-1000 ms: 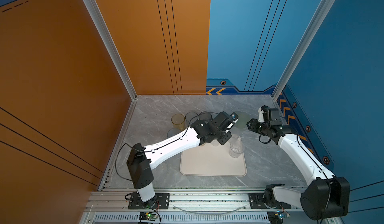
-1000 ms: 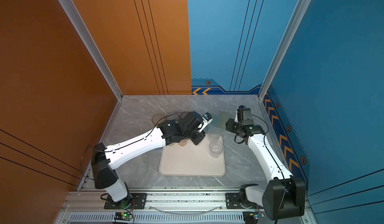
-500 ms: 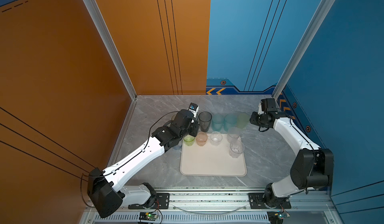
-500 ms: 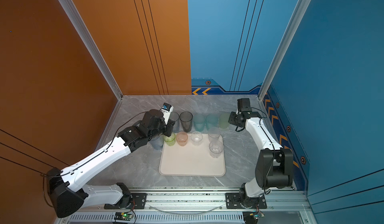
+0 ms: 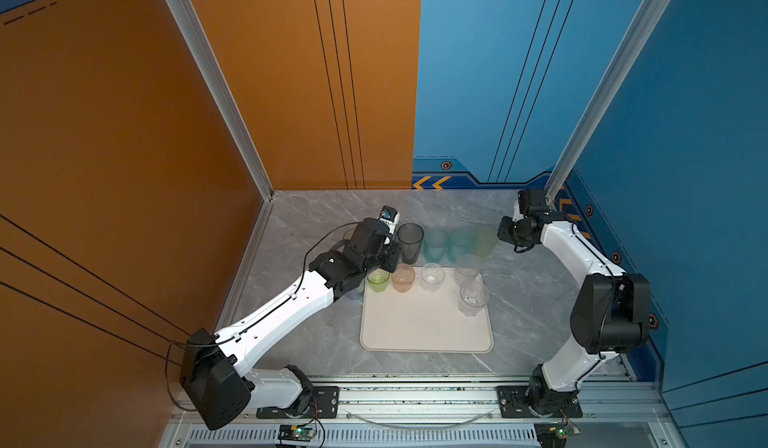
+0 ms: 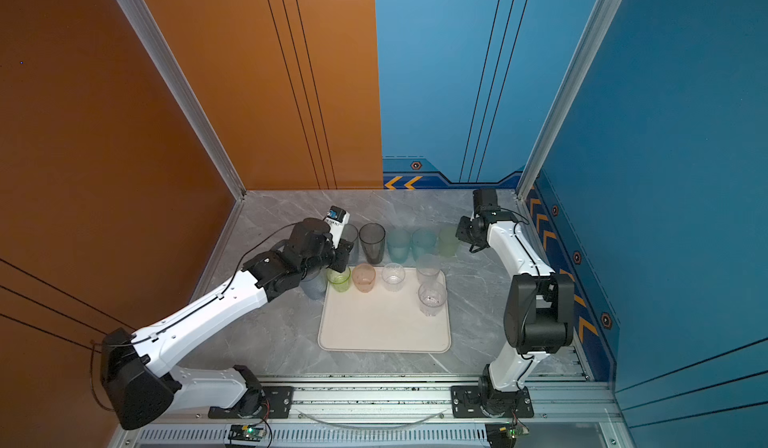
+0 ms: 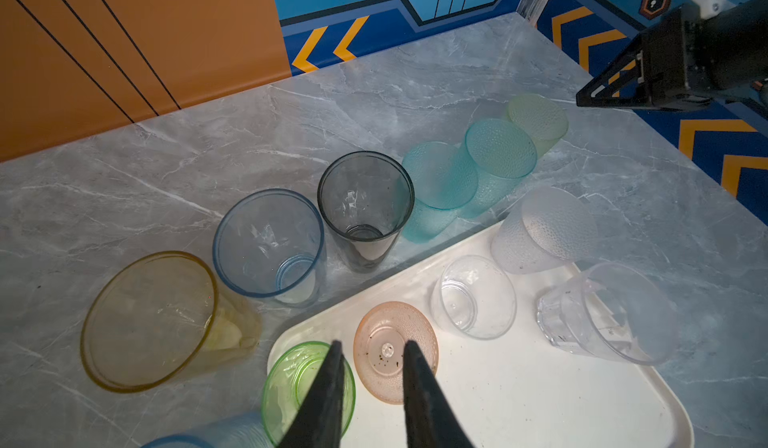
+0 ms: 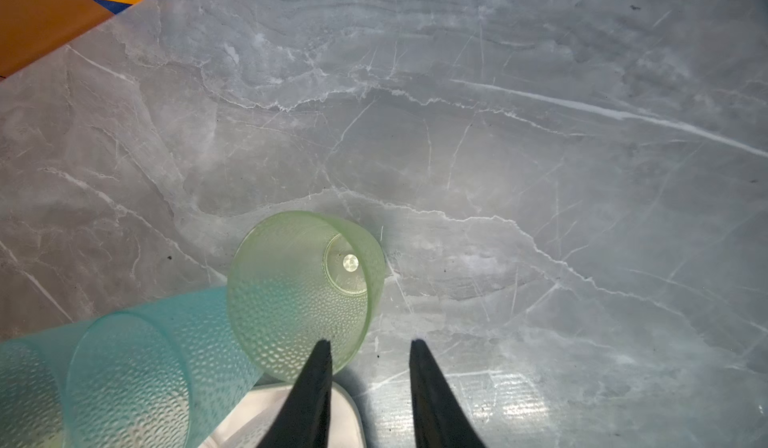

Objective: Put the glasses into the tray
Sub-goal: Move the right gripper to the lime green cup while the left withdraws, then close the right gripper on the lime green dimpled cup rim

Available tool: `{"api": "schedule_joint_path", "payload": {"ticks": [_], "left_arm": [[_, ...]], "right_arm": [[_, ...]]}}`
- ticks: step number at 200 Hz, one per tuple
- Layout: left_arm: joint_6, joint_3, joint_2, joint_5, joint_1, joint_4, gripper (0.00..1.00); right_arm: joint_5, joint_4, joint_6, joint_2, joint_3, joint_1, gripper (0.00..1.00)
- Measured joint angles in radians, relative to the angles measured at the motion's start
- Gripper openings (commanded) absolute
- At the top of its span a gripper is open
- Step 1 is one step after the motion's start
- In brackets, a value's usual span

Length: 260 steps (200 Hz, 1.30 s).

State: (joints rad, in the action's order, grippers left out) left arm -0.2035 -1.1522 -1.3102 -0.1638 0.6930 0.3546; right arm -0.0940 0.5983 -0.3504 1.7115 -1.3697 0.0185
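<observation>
- Tray (image 5: 424, 333): cream-white with rounded corners, lying flat on the grey marble tabletop (image 5: 540, 300) between the two arms.
- Glasses on the tray, upright along its far edge from left to right: short green tumbler (image 5: 378, 280), short pink tumbler (image 5: 403, 278), short clear tumbler (image 5: 432, 277), tall frosted clear tumbler (image 5: 467, 267) at the far right corner.
- One more on the tray: faceted clear tumbler (image 5: 473, 299), just in front of the frosted one, near the right rim.
- Glasses off the tray, in a row on the tabletop just behind it: yellow tumbler (image 7: 153, 321), blue tumbler (image 7: 270, 244), smoky grey tumbler (image 5: 410, 242), two teal tumblers (image 5: 435, 245), pale green tumbler (image 5: 485, 240).
- Second blue tumbler (image 6: 313, 285): on the tabletop left of the tray, partly under the left arm.
- Left gripper (image 7: 372, 344): above the tray's far left corner, over the green and pink tumblers; fingers parted by a narrow gap, nothing clamped.
- Right gripper (image 8: 370, 344): at the right end of the row, just beside the pale green tumbler; fingers apart and empty. Contact with that tumbler cannot be told.
</observation>
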Motion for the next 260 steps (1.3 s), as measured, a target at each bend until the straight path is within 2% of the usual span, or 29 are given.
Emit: {"api": "schedule_joint_path", "payload": {"ticks": [94, 223, 260], "left_arm": [[0.000, 0.008, -0.001, 0.027, -0.024, -0.008, 0.26], [-0.005, 0.010, -0.031, 0.061, -0.035, -0.034, 0.25], [-0.007, 0.016, -0.031, 0.063, -0.039, -0.038, 0.25]], "right_arm": [[-0.007, 0.031, 0.014, 0.087, -0.059, 0.002, 0.27], [-0.007, 0.042, 0.022, 0.160, -0.103, 0.015, 0.19], [-0.007, 0.047, 0.023, 0.174, -0.103, 0.015, 0.12]]}}
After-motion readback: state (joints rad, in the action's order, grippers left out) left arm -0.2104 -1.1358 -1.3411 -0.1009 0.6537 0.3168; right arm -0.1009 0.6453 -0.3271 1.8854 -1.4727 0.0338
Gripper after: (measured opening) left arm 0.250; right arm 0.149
